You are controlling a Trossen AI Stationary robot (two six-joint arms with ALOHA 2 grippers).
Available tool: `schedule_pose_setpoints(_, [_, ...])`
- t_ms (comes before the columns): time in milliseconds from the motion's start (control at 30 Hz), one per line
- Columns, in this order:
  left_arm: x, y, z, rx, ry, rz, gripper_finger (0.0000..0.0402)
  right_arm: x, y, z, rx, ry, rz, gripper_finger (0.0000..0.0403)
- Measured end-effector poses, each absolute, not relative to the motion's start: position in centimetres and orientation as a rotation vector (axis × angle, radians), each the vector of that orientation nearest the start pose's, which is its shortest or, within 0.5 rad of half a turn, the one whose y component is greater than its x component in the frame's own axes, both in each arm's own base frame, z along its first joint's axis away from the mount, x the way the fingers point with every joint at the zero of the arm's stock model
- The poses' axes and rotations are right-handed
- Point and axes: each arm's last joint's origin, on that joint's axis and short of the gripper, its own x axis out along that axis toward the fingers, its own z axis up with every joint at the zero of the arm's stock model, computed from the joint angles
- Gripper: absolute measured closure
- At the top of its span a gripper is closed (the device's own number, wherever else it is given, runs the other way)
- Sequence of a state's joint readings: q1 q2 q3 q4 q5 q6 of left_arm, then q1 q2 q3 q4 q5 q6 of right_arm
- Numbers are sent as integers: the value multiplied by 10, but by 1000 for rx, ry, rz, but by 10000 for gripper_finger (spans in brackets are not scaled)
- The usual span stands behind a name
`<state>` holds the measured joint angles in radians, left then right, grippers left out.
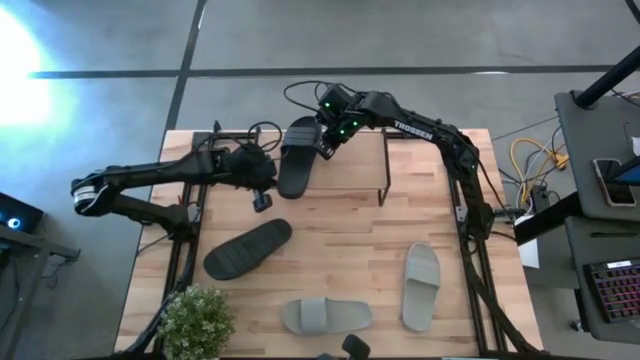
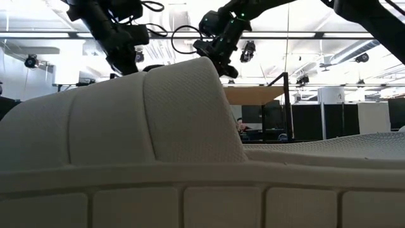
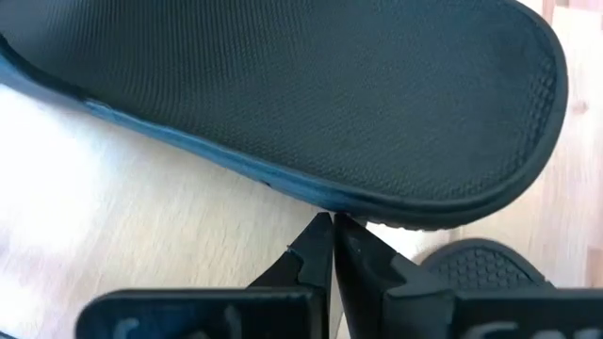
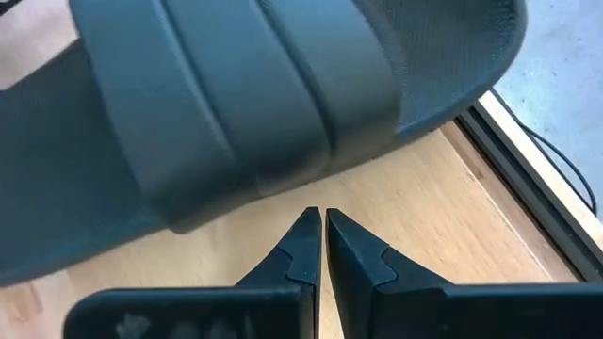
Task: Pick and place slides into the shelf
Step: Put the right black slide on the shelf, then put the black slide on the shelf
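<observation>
One black slide [image 1: 298,155] lies sole-down on the shelf's [image 1: 355,165] light plank top, strap toward the far edge. My left gripper [image 1: 263,192] is shut at this slide's near end [image 3: 377,113], on its left side. My right gripper [image 1: 327,140] is shut beside the strap [image 4: 245,104], on the slide's right. The second black slide [image 1: 247,250] lies on the table, also seen as a heel [image 3: 480,268] in the left wrist view. Two pale slides [image 1: 325,316] [image 1: 420,285] rest near the near edge; one [image 2: 126,158] fills the low view. My left gripper's shut fingertips [image 3: 320,231] meet the side rim [image 3: 349,200] of the black slide near its heel end, slanting down from the table's left. The slide stays flat on the shelf top. My right gripper's shut tips [image 4: 306,226] stand right below the strap's edge [image 4: 283,184]; whether they touch cannot be told.
A small potted plant [image 1: 195,322] stands at the near left corner. The shelf's thin black legs [image 1: 385,185] stand on the tabletop [image 1: 350,235]. Cables [image 1: 535,155] and a desk with a keyboard [image 1: 615,285] lie off the right edge.
</observation>
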<state>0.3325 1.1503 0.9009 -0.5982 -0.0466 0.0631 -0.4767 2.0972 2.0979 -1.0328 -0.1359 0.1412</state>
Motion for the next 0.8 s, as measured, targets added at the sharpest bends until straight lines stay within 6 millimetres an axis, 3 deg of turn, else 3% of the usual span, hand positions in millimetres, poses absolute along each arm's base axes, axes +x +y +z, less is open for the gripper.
schedule_pose_setpoints(267, [217,77,279,-49,753,343,402,405,-204,313,450,888,-391,390])
schedule_pose_setpoints(500, [215,76,276,-57,785,341,402,408,-205,315,455,848,-379,390])
schedule_pose_setpoints(633, [203,72,285,-108,807,358,402,403,-204,317,460,881,-384,390])
schedule_pose_setpoints(800, [178,58,314,-110,748,322,402,388,-197,326,436,966,-386,390])
